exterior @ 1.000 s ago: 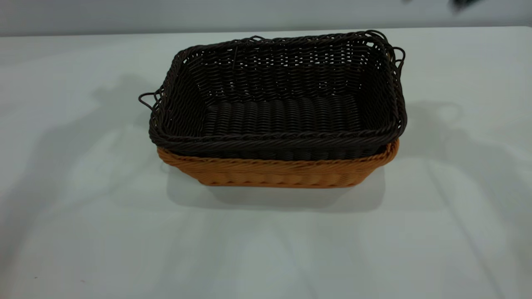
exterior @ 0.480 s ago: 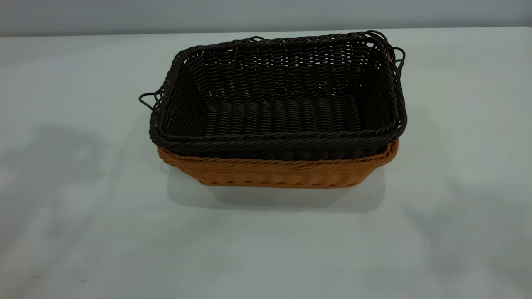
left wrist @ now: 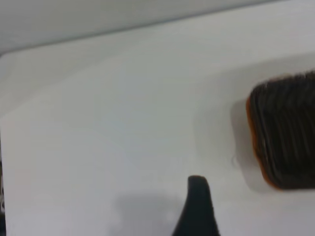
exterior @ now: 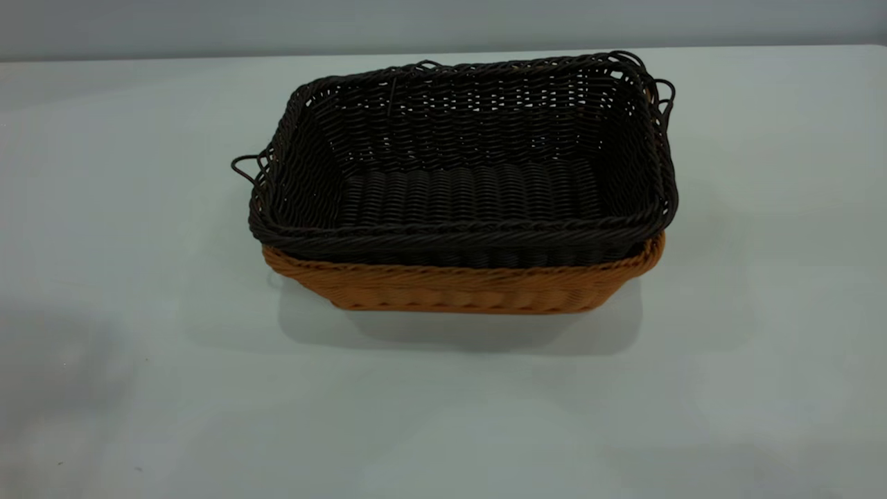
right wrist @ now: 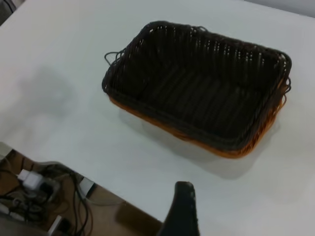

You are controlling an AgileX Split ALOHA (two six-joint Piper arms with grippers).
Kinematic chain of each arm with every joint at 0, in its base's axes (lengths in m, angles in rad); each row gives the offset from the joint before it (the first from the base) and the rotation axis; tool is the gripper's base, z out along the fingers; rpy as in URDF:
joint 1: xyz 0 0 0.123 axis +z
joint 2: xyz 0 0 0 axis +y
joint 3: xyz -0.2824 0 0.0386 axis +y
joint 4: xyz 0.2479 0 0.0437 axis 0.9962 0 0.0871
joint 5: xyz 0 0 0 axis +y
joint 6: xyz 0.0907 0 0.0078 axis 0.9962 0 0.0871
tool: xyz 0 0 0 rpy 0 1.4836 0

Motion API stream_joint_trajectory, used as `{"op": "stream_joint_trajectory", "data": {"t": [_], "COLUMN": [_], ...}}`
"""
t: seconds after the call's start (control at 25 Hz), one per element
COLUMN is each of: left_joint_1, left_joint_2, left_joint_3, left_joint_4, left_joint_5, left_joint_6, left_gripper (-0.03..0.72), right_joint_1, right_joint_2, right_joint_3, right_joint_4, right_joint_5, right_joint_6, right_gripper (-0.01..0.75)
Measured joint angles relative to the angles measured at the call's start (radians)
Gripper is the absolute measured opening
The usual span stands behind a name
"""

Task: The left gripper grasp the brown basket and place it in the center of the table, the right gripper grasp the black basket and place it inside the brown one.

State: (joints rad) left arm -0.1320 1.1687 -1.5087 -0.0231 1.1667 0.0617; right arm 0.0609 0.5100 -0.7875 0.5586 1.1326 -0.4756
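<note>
Exterior view: the shallow rectangular black-brown woven wicker basket (exterior: 463, 163) sits nested inside the rectangular orange-tan wicker basket (exterior: 464, 290) on the wide plain white counter (exterior: 138, 388) — no gripper shows here.

Left wrist view: one dark finger of the left gripper (left wrist: 197, 209) juts over bare counter (left wrist: 123, 128), well apart from the nested baskets (left wrist: 285, 132); whether it is spread or pressed together cannot be told.

Right wrist view: a single black finger of the right gripper (right wrist: 181, 211) hangs near the counter edge — the stacked baskets (right wrist: 197, 83) lie ahead, apart from it. Its state cannot be told either. Cables (right wrist: 44, 196) lie beyond the edge.
</note>
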Motion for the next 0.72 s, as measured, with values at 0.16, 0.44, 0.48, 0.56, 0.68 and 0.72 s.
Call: {"op": "stream_joint_trajectory", "data": {"t": [0.16, 0.44, 0.48, 0.56, 0.68, 0.72], "left_joint_1": [0.000, 0.000, 0.000, 0.000, 0.000, 0.000], "left_joint_2": [-0.171, -0.456, -0.492, -0.573, -0.685, -0.723], "left_joint_3": [0.199, 0.525, 0.558, 0.624, 0.721, 0.752], "left_joint_4": [0.001, 0.004, 0.005, 0.005, 0.005, 0.005], "left_joint_5": [0.000, 0.000, 0.000, 0.000, 0.000, 0.000], "left_joint_6": [-0.013, -0.021, -0.021, -0.022, -0.022, -0.022], "left_gripper": [0.554, 0.554, 0.554, 0.554, 0.554, 0.554], "right_joint_1": [0.000, 0.000, 0.000, 0.000, 0.000, 0.000], "right_joint_2": [-0.147, -0.326, -0.349, -0.392, -0.448, -0.463], "right_joint_3": [0.079, 0.220, 0.239, 0.268, 0.295, 0.299], "right_joint_4": [-0.058, -0.221, -0.244, -0.279, -0.319, -0.327], "right_joint_5": [0.025, 0.048, 0.047, 0.044, 0.032, 0.023], "right_joint_6": [0.007, 0.106, 0.116, 0.137, 0.155, 0.157], "right_gripper": [0.594, 0.594, 0.594, 0.594, 0.594, 0.594]}}
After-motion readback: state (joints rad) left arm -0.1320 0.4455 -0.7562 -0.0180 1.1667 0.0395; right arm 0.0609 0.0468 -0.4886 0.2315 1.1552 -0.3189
